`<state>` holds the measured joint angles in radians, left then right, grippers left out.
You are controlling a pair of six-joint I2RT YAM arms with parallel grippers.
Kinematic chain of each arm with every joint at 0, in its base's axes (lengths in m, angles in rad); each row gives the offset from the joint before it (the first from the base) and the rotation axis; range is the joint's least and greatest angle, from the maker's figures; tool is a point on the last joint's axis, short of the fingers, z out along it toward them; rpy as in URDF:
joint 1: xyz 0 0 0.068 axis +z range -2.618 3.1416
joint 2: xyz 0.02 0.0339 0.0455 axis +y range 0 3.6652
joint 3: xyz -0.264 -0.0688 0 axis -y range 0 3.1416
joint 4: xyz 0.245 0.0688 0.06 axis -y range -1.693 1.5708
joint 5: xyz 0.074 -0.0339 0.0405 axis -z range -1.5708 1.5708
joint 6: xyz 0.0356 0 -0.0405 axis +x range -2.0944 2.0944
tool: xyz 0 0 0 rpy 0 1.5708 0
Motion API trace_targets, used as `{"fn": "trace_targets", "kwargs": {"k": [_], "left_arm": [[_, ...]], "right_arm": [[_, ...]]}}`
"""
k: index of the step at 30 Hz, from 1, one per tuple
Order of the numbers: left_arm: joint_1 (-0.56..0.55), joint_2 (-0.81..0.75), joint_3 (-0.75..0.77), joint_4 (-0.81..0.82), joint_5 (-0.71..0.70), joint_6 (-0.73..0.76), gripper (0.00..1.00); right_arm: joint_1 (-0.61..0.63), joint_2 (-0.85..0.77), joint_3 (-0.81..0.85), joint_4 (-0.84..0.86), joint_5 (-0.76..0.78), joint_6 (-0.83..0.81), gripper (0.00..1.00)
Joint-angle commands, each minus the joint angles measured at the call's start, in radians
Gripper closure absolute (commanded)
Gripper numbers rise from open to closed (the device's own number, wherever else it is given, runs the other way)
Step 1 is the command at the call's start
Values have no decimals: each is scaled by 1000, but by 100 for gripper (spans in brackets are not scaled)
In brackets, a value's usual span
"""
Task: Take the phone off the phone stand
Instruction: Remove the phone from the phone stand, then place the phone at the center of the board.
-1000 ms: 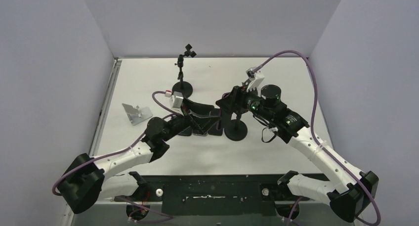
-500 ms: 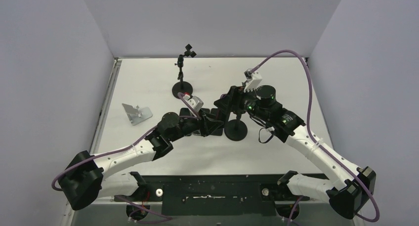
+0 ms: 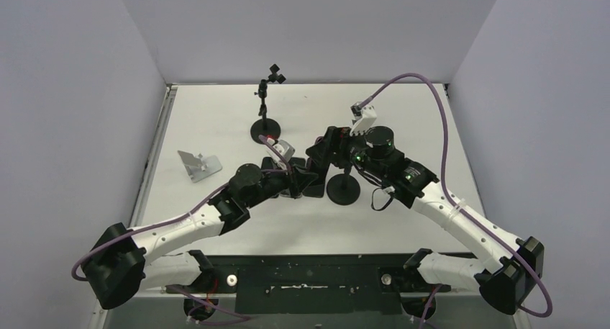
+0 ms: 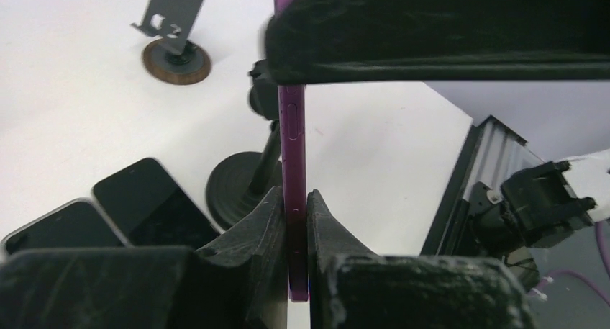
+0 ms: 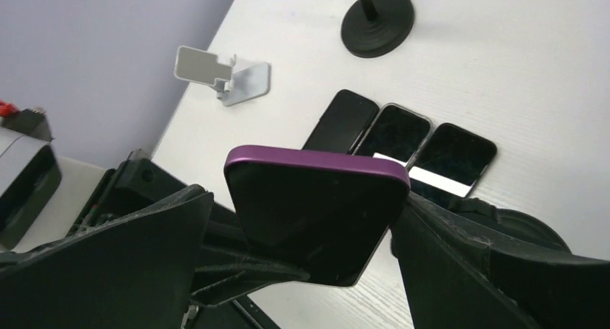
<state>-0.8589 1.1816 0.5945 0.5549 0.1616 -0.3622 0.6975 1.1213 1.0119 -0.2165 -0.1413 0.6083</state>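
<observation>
The left pincer is closed almost to nothing, its two fingers pinching the thin purple phone across its thickness near one end. The right pincer stands far wider, its fingers opening on either side of the phone's two long sides, so it is letting go.

The left wrist view shows the phone edge-on, a side button on the purple rim. Its long axis runs straight up the frame from the pinch into a black mass that is probably the right pincer. Only the right wrist view shows the phone's dark face, with one rounded short end uppermost. From above, the phone is all but hidden where the two arms meet.

The phone hangs above the bench, just beside the pole of the phone stand; whether the stand's clamp has it I cannot tell. Three dark phones lie flat side by side beneath, with a silver stand well apart from them.
</observation>
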Motion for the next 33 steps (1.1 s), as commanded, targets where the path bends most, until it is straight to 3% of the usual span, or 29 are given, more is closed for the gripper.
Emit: {"fn": "trace_targets", "kwargs": {"k": [1,7,14,18,24,33], "left_arm": [[6,-112,-8,-99,-143,12,100],[63,-247,-18,-336,-245,2,100],[412,-290,14,-606,-33,-135,100],[461,-210,100,-760,10,-119,100],[654,-34,210,-1011,89,-75,100],[670,170,253,-974,118,-22,100]], "right_arm": [[28,-31,45,76,-49,9,0],[25,-34,83,17,-32,-30,0],[12,-91,84,-34,22,-107,0],[7,-127,60,-43,35,-132,0],[4,-164,28,-56,40,-140,0],[0,-184,20,-77,38,-163,0]]}}
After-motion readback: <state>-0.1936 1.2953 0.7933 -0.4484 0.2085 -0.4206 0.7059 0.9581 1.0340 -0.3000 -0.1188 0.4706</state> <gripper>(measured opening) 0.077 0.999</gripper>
